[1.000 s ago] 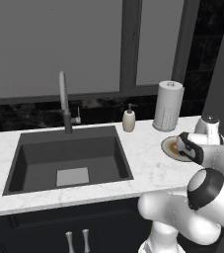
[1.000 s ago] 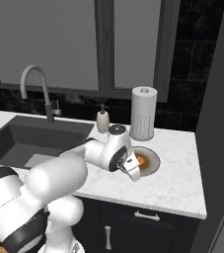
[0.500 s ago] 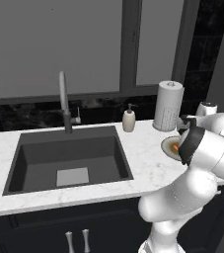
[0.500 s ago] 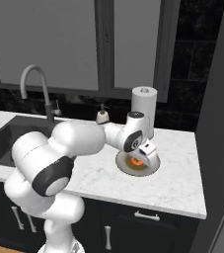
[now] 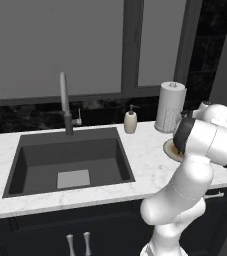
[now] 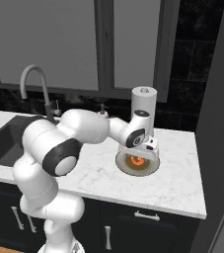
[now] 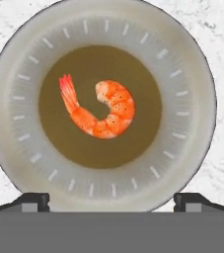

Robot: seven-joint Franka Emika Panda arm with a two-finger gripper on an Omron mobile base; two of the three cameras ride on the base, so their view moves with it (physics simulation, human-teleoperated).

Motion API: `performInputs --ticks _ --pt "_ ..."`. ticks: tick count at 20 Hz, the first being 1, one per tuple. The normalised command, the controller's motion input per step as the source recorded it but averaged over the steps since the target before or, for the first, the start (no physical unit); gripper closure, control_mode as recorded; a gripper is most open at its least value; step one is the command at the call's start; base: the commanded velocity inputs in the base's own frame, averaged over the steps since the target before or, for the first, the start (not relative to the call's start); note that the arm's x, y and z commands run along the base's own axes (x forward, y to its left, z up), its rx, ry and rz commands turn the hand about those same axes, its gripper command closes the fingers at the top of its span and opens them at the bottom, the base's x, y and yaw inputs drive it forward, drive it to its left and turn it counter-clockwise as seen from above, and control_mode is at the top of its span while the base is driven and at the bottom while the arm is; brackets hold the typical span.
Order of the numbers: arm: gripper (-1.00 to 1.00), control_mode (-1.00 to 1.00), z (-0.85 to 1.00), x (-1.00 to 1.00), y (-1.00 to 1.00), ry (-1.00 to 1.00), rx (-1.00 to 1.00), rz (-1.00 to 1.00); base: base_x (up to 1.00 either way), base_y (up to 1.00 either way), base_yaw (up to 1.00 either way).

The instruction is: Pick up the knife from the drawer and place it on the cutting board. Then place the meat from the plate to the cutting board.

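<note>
Left base view: the arm is bending over the right end of the marble counter [image 5: 150, 167], its white elbow covering most of the plate [image 5: 171, 150]; just a sliver of rim is showing beside the paper towel roll [image 5: 170, 106]. The meat and the claw are sitting behind the arm here. Since half a second ago the elbow is swinging higher and nearer.

Right base view: the gripper [image 6: 142, 159] is hanging directly above the plate [image 6: 150, 170], near the counter's back edge by the paper towel roll [image 6: 143, 106]. The meat [image 6: 136, 160] is peeking out as an orange spot, shape hard to read.

Hand view: the meat [image 7: 99, 109], a curled shrimp, is lying in the plate's [image 7: 15, 99] brown centre, tail fan pointing upper left, body curving round to the right. Fingertips [image 7: 32, 201] are standing spread wide at the bottom corners, gripping nothing.
</note>
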Motion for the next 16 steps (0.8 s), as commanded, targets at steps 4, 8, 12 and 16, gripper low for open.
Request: performInputs --ticks 4,8,12,16 --pt "-1.00 -1.00 -0.23 0.51 0.33 0.05 0.02 0.14 0.00 0.00 0.00" --pt "-1.00 -1.00 -0.20 0.61 0.18 0.07 0.00 0.01 0.00 0.00 0.00" --pt "-1.00 -1.00 -0.08 0.30 -0.10 0.05 0.04 -0.03 0.00 0.00 0.00" --pt "-1.00 -1.00 0.00 0.00 -0.31 0.06 0.09 -0.12 0.00 0.00 0.00"
